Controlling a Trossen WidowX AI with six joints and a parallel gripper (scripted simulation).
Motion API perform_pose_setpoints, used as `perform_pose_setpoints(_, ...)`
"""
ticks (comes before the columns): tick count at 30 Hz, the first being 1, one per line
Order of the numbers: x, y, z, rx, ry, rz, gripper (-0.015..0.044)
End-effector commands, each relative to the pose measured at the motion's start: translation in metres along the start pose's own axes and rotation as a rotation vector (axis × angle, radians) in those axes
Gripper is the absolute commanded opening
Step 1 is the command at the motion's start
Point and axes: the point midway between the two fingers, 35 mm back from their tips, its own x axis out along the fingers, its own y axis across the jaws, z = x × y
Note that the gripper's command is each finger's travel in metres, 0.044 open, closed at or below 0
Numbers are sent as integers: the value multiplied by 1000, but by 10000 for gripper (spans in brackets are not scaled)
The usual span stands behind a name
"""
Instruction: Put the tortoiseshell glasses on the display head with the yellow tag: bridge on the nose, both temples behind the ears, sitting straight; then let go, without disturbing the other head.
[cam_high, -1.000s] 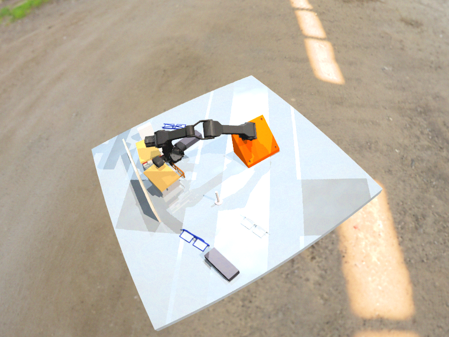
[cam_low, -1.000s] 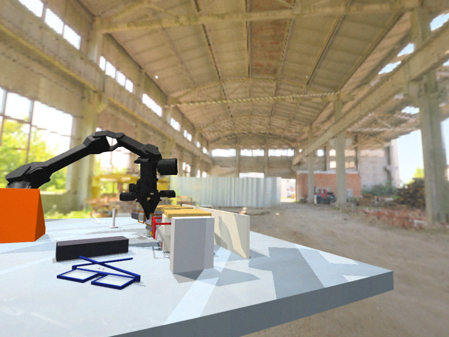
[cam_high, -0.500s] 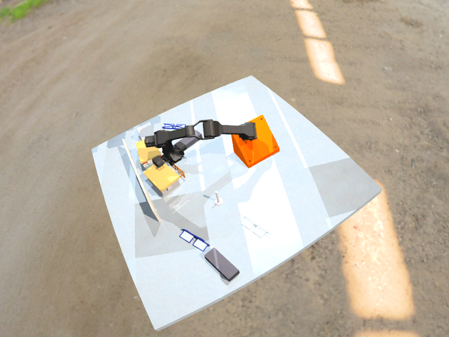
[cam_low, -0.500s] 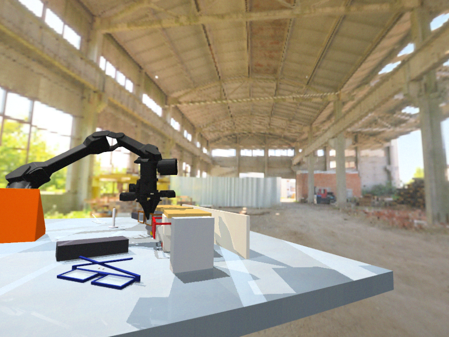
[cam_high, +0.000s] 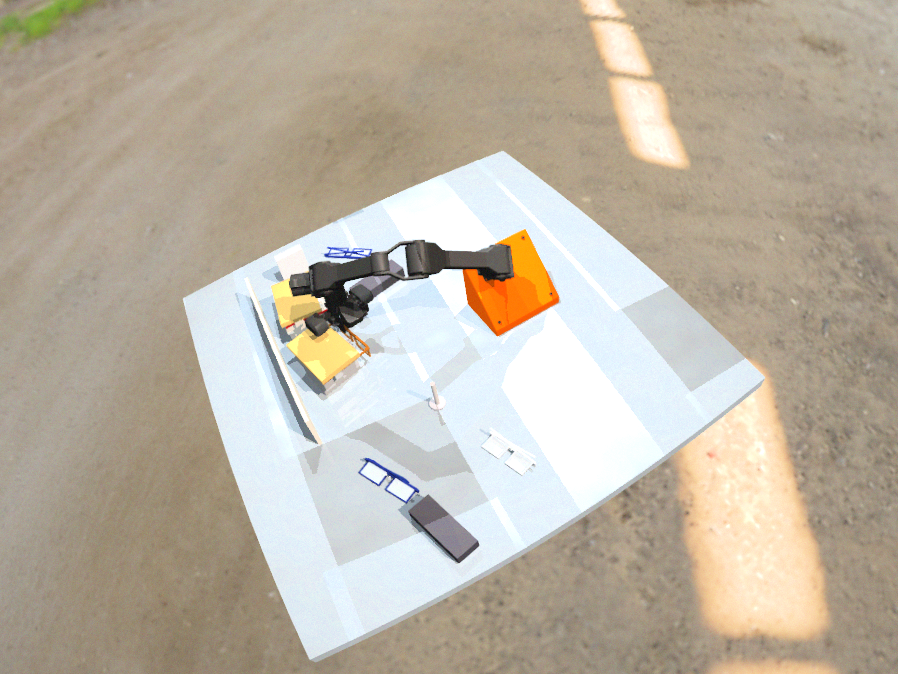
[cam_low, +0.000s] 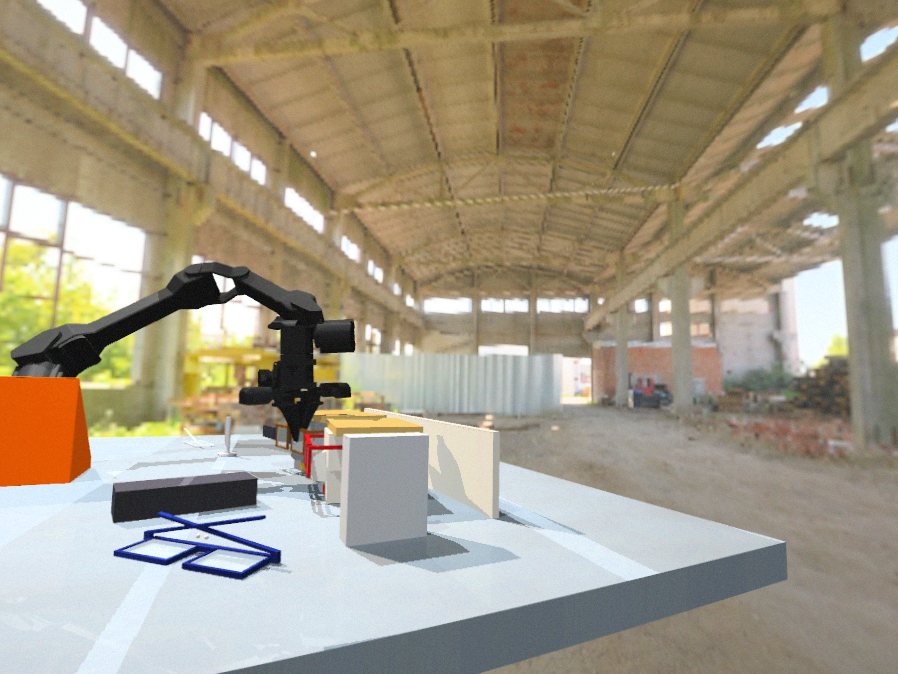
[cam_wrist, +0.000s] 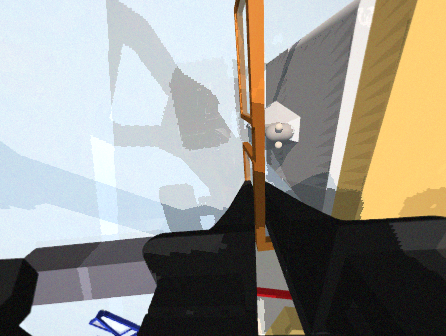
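Tool (cam_high: 336, 319) (cam_low: 295, 437) (cam_wrist: 253, 185) clamped near one end of orange glasses (cam_high: 356, 340) (cam_low: 277, 436) (cam_wrist: 258, 140); I saw their long axis run past nose (cam_wrist: 278, 132), alongside head (cam_high: 324, 354) (cam_low: 353, 413) (cam_wrist: 400, 100).

Cannot follow the orange glasses (cam_high: 356, 340) (cam_low: 281, 436) (cam_wrist: 258, 100) past the wrist view's top edge. Cannot see, from above, the arm-covered end of the case (cam_high: 382, 279) (cam_low: 184, 500) (cam_wrist: 95, 285) toward the upper-left edge of the table (cam_high: 580, 500) (cam_low: 652, 594) (cam_wrist: 50, 100). Cannot see, in the exterior view, part of the red-framed head (cam_high: 293, 303) (cam_low: 331, 475) behind the white block (cam_high: 292, 262) (cam_low: 384, 493).
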Motion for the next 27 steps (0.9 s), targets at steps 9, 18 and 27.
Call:
perform_pose_setpoints(9, 0, 0, 0, 0, 0, 0, 107)
perform_pose_setpoints(18, -28, -3, -1, 1, 11, 64, 107)
perform_pose_setpoints(27, -38, 16, -2, 2, 12, 74, 107)
